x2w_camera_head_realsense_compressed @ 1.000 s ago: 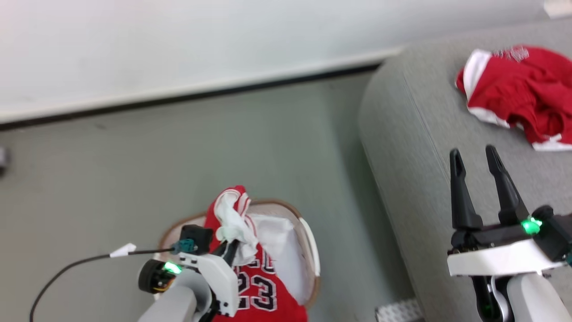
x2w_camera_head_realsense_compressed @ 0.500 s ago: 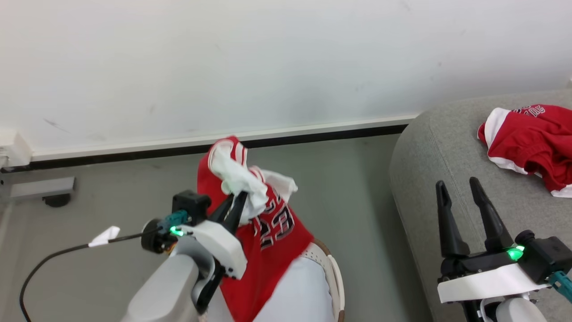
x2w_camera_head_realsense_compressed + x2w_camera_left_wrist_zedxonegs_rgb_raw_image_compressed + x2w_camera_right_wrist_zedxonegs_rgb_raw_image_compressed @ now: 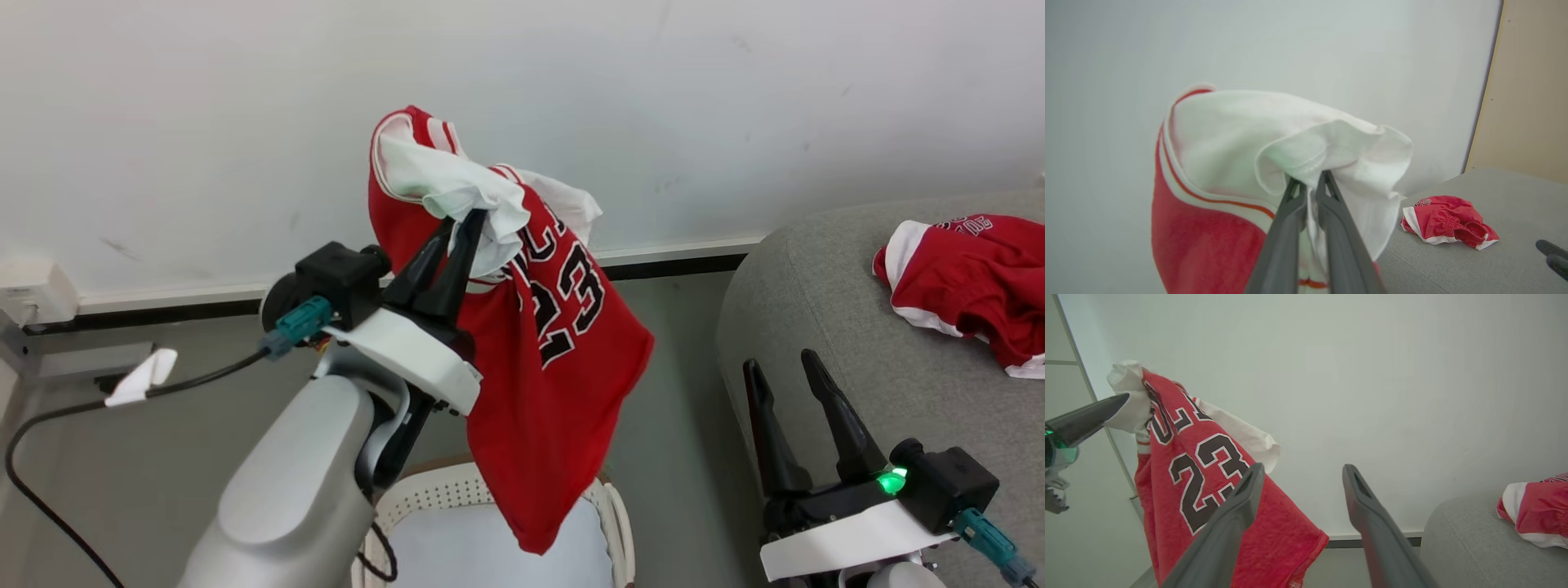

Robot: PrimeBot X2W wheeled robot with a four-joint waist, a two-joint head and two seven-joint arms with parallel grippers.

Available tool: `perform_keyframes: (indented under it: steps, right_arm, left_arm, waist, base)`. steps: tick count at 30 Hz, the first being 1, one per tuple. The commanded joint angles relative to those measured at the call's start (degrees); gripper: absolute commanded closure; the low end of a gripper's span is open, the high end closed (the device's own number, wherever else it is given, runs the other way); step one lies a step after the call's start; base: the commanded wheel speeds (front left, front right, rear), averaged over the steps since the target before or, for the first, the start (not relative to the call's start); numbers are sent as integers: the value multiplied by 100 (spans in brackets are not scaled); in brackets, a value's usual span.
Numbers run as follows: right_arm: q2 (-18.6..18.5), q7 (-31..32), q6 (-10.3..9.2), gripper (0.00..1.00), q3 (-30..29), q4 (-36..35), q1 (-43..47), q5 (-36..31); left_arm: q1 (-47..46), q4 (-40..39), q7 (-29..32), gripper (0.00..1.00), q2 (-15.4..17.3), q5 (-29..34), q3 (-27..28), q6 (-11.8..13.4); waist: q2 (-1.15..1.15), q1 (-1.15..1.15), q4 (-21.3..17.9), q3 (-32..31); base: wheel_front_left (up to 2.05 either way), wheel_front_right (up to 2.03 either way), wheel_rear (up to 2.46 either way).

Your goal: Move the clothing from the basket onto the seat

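Red jersey [image 3: 555, 408] shown as soft matt knit cloth, slightly napped; white lining [image 3: 1229, 134] smooth cloth. Numerals [image 3: 567, 306] possibly stitched on, detail blurred. Second red garment [image 3: 971, 269] crumpled matt cloth. Seat [image 3: 800, 310] upholstered in grey woven fabric, matt. Basket [image 3: 441, 494] moulded in perforated white plastic. Left gripper [image 3: 463, 219] finished in matt dark plastic; forearm shell [image 3: 286, 498] smooth, semi-gloss.

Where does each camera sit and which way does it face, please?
Head view: from the head, forward and down onto basket, sofa and wall; left gripper, pinching the jersey, and open right gripper show.
Left wrist view: along its shut fingers into the jersey, wall behind.
Right wrist view: along its open fingers toward the wall.
Shared: all three show the jersey and the shorts on the sofa.
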Motion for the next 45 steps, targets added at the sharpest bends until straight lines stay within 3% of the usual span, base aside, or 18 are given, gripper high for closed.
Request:
perform_keyframes:
  steps: [1, 9, 22, 30, 39, 45]
  right_arm:
    - [-8, 4, -13, 0, 28, 13, 63, 53]
    - [-25, 4, -13, 0, 190, 60, -11, 65]
    - [-191, 4, -13, 0, 653, 216, -219, -10]
    - [-340, 5, -13, 0, 1690, 453, -431, -20]
    - [-220, 5, -13, 0, 2590, 1140, -851, 244]
    - [-159, 5, -13, 0, 2527, 1935, -1108, 219]
  left_arm:
    - [29, -185, 69, 100, 26, -40, 12, 46]
    - [366, -833, 337, 100, 77, -134, -58, 204]
    - [508, -976, 440, 100, 70, -138, -211, 242]
    - [596, -768, 464, 100, -52, -181, -412, 175]
    - [670, -704, 452, 100, -294, -168, -812, 65]
    - [745, -828, 467, 100, -465, -171, -1234, -17]
  waist:
    - [0, 1, 12, 1]
    - [0, 1, 38, 82]
    - [0, 1, 147, 77]
    - [0, 1, 268, 26]
    - [0, 1, 616, -20]
    - [0, 1, 1002, -12]
  base:
    - [0, 0, 0]
    - [0, 0, 0]
    - [0, 0, 0]
    - [0, 0, 0]
    - [0, 0, 0]
    - [0, 0, 0]
